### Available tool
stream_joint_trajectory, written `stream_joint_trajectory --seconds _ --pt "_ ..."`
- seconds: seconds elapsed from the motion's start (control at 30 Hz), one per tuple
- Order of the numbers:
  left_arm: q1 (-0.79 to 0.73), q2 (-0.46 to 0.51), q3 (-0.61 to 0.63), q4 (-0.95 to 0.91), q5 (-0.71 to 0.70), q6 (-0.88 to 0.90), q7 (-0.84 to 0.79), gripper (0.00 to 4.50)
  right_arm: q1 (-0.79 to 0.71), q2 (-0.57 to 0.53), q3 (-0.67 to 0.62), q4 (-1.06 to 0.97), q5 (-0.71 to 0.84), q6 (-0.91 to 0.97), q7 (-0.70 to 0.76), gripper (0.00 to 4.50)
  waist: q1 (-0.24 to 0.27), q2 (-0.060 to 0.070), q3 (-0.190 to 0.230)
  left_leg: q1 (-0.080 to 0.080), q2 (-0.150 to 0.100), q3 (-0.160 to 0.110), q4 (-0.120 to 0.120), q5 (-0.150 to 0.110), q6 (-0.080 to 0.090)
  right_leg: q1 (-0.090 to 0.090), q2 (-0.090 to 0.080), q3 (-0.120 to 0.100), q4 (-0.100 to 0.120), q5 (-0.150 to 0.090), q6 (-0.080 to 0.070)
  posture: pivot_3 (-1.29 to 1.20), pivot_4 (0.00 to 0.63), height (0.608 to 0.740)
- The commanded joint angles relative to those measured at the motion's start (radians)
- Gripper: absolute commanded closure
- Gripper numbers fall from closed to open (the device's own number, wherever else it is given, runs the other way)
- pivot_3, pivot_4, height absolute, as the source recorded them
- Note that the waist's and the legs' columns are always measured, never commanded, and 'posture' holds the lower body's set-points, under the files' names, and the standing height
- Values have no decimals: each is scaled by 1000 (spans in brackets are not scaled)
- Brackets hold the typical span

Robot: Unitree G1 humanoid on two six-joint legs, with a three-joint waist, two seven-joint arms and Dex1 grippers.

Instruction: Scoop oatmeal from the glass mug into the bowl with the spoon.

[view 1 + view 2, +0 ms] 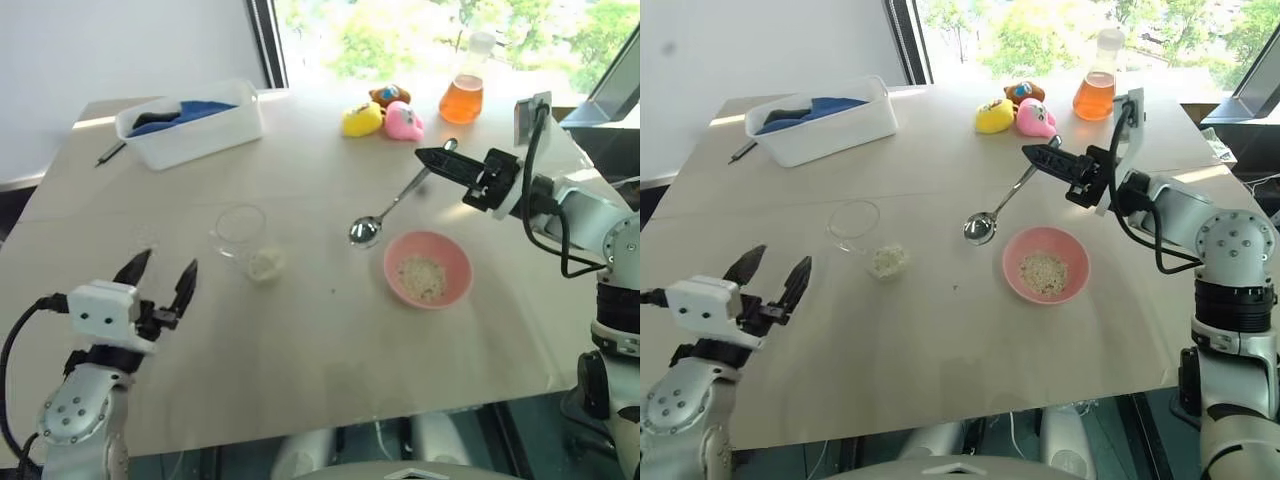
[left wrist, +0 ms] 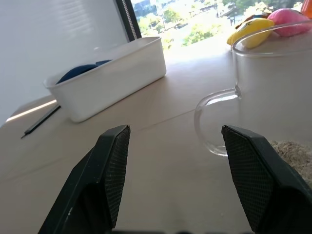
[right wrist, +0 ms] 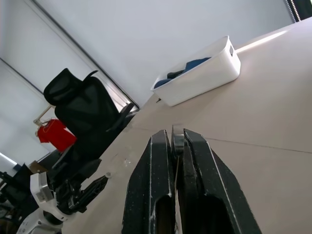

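- One small clear glass mug with a side handle (image 1: 240,230) stands left of centre in the left eye view, with a small heap of pale dry oatmeal flakes (image 1: 265,264) lying inside it at the bottom.
- One small round shallow pink bowl (image 1: 428,268) sits right of centre, with more flakes inside it.
- One slim shiny silver metal spoon (image 1: 385,210) slants from upper right to centre, its round bowl hanging just above and to the left of the pink bowl.
- One white rectangular plastic tub (image 1: 190,122) with blue cloth inside stands at upper left; one dark pen (image 1: 110,152) lies just left of it.
- Three small toys (image 1: 385,115), yellow, pink and brown, cluster at upper centre beside one conical flask of orange liquid (image 1: 462,85).
- Everything rests on a pale beige table (image 1: 300,350) by a bright window (image 1: 440,30) with greenery outside; a black office chair (image 3: 85,114) shows in the right wrist view.
- The left gripper (image 1: 160,278), at lower left, points toward the mug with its fingers spread apart, holding nothing.
- The right gripper (image 1: 432,160), at upper right, points left, its fingers clamped on the spoon's handle end.
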Motion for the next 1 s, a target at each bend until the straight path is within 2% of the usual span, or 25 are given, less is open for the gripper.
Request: stream_joint_trajectory --seconds 0.03,0.53,0.8,0.9,1.0 --pt "-33 24 -13 52 16 -51 -9 1327 -4 2 -51 -55 30 -7 -19 4500 -1 0 0 0 0 0 0 0 0 0 0 0 0 0 0 0 150 740" --pt "-228 80 -85 232 36 9 17 1327 20 16 -73 -93 31 -20 -59 4500 -1 0 0 0 0 0 0 0 0 0 2 0 1 0 0 0 150 740" --pt "-261 81 -109 252 25 38 18 1327 29 29 -70 -105 21 -29 -62 4500 -2 0 0 0 0 0 0 0 0 -1 3 0 1 0 0 0 150 740" --pt "-258 83 -109 249 21 43 14 2190 32 30 -71 -112 23 -28 -66 4500 -2 0 0 0 0 0 0 0 0 -1 3 0 1 0 0 0 150 740" --pt "-249 83 -107 251 18 43 8 3462 38 28 -73 -116 25 -28 -68 4500 -2 0 0 0 0 0 0 0 0 -1 3 0 1 0 0 0 150 740"
